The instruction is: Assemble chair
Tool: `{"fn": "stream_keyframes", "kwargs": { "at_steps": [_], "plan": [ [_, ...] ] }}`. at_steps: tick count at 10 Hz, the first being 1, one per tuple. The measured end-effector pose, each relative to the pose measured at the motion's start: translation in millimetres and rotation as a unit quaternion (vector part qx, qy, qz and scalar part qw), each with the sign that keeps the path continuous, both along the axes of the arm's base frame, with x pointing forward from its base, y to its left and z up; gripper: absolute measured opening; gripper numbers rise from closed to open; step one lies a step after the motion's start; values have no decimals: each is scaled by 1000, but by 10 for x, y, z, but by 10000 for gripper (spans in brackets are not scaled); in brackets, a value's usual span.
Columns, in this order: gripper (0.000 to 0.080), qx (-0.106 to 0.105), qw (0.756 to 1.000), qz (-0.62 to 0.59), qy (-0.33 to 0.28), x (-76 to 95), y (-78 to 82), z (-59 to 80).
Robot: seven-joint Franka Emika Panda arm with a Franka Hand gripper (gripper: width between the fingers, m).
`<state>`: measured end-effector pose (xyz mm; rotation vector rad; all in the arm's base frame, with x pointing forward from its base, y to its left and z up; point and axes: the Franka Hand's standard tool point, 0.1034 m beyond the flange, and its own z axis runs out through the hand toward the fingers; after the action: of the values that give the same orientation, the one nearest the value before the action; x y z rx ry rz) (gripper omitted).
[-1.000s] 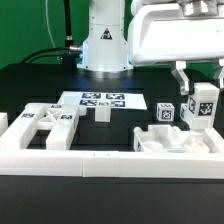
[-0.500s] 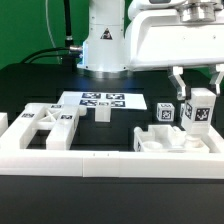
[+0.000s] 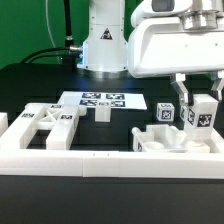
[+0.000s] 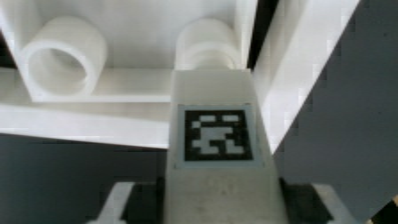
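Observation:
My gripper (image 3: 202, 97) hangs at the exterior view's right, shut on a white post leg (image 3: 205, 113) that carries a black-and-white tag. The leg is held upright just above the white seat part (image 3: 165, 141), which lies flat near the front rail. In the wrist view the leg (image 4: 221, 95) runs out from between my fingers (image 4: 127, 200), its tag facing the camera, and its far end lies over the seat part (image 4: 107, 95) beside a rounded socket (image 4: 68, 65). An X-braced frame (image 3: 45, 126) lies at the exterior view's left.
The marker board (image 3: 101, 101) lies flat in the middle of the black table, with a short white post (image 3: 101, 113) standing at its front edge. A small tagged block (image 3: 165, 113) sits behind the seat part. A long white border rail (image 3: 90, 160) runs along the front.
My gripper has come down a little with the leg, closer to the seat part. Nothing else has moved.

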<state>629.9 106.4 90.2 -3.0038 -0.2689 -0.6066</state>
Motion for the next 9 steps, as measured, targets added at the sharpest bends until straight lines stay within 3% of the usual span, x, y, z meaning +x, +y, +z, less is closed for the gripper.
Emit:
{"fn": "stream_keyframes", "kwargs": {
  "at_steps": [5,7,9],
  "plan": [
    [294,0,1000,1,-14,-36,18,-65],
    [604,0,1000,1,-14,-35,17,-63],
    [635,-5,1000,7,-8,-6,-46,30]
  ]
}}
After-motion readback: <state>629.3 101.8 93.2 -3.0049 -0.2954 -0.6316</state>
